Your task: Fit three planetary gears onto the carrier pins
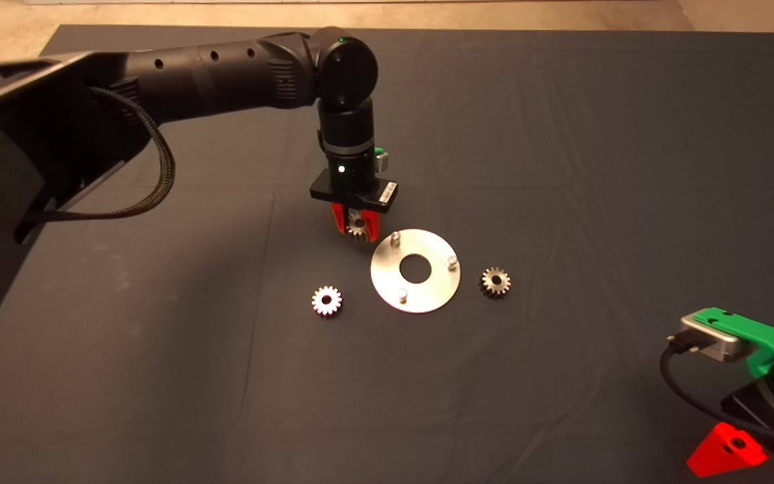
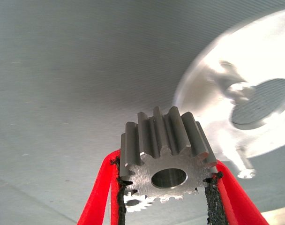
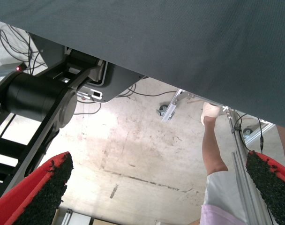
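Observation:
My left gripper hangs just left of the carrier disc, shut on one planetary gear held by its toothed sides, bore facing the wrist camera. The disc lies flat with its three carrier pins bare around the centre hole. A second gear lies on the mat left of the disc. A third gear lies to its right. My right gripper waits at the lower right edge, open, holding nothing.
The dark mat covers the table. In the right wrist view the floor beyond the mat shows a robot base, cables and a person's leg.

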Robot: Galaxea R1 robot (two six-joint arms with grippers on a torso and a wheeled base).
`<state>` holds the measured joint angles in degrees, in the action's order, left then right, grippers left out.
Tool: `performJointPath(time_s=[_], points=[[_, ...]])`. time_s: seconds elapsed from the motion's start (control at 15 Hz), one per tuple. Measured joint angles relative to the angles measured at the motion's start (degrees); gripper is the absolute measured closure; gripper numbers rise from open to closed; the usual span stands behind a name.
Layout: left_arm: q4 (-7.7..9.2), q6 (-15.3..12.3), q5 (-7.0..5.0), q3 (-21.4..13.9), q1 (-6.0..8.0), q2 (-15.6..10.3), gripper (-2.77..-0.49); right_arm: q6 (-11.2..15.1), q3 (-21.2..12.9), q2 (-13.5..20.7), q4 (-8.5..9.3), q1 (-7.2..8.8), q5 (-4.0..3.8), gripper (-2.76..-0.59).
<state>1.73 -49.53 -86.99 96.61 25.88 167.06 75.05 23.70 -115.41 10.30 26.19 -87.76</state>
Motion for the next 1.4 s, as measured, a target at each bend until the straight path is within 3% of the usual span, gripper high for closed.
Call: performJointPath(time_s=[0.27,0.67,1.0,1.4], points=[[0.02,-0.3,0.55,0.0,0.02,1.2,-0.82,0.0,0.0,0.0,0.00,0.00,-0.09,-2.75],[0.06,-1.6,4.36,0.0,0.13,1.7,-0.82,0.0,0.0,0.0,0.00,0.00,-0.06,-2.75],[0.41,-1.8,5.52,0.0,0.50,1.7,-0.82,0.0,0.0,0.0,0.00,0.00,-0.07,-2.75],[1.68,-2.4,5.64,0.0,0.50,1.7,-0.81,0.0,0.0,0.0,0.00,0.00,-0.06,-2.75]])
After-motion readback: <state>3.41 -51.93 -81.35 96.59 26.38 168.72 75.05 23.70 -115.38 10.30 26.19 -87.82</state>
